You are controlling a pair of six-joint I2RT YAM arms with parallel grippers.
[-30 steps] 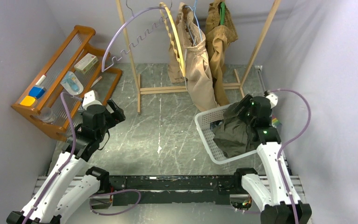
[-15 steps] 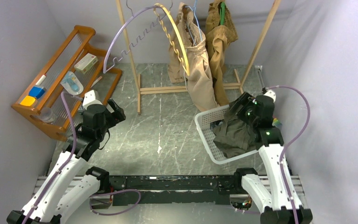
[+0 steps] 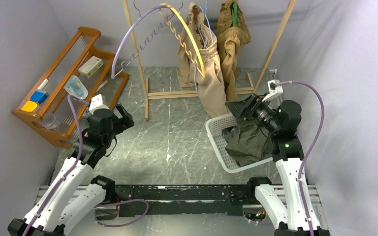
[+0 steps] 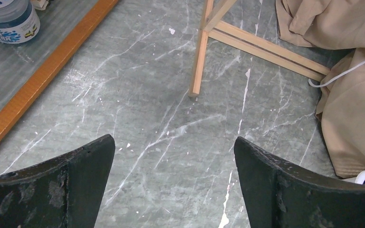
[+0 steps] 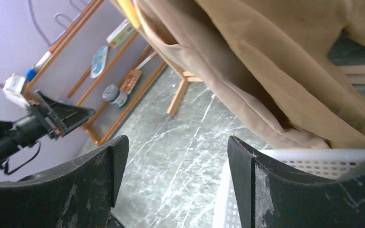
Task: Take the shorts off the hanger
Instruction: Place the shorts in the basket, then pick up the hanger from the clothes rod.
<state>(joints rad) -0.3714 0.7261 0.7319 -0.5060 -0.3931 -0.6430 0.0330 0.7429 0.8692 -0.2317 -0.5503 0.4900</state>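
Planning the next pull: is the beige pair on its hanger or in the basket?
On its hanger: the beige shorts hang from the rack, legs drooping beside the white basket, not inside it.

You have beige shorts (image 3: 211, 83) and tan-brown shorts (image 3: 234, 37) hanging at twelve o'clock; olive shorts (image 3: 248, 145) lie crumpled in the basket (image 3: 216, 133) at three o'clock.

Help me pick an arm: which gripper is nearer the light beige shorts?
Right. The right gripper is beside the hem of the light beige shorts; the left gripper is far to their left.
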